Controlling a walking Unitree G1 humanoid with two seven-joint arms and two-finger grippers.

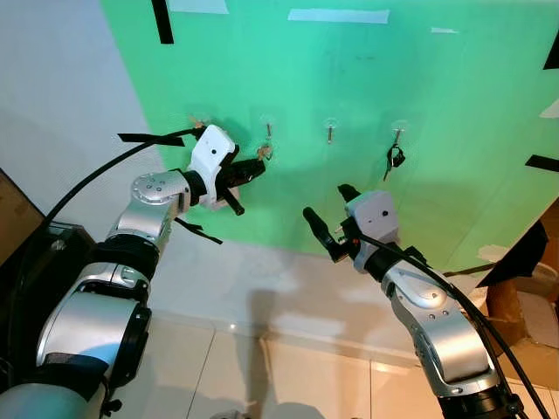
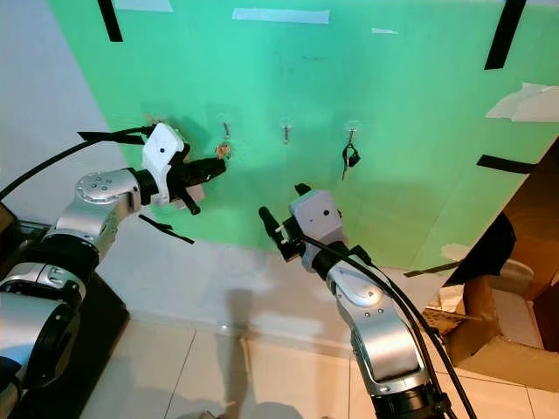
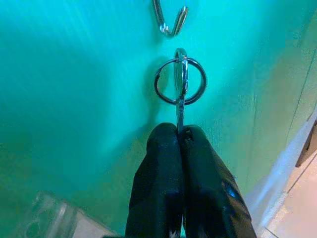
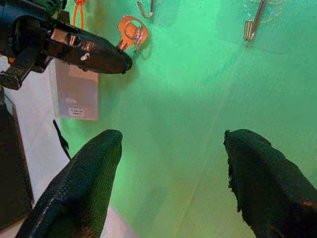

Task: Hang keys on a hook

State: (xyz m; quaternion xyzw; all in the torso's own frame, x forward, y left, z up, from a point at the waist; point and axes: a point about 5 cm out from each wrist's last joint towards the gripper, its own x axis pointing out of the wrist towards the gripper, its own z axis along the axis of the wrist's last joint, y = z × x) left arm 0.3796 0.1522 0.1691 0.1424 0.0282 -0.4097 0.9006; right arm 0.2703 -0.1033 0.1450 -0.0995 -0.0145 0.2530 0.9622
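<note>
On the green wall (image 1: 367, 87), your left gripper (image 1: 253, 171) has its jaws clamped on the key (image 3: 179, 84), its ring just below the hook (image 3: 168, 22), seemingly not yet on; right gripper (image 4: 171, 163) gapes idle; hanging remains

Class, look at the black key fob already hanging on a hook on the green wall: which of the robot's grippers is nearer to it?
Right. The right gripper hovers open below the black key fob, while the left gripper, pinching a key, is two hooks away.

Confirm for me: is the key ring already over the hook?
No: the key ring held by the left gripper hangs just below the hook, apart from it.
</note>
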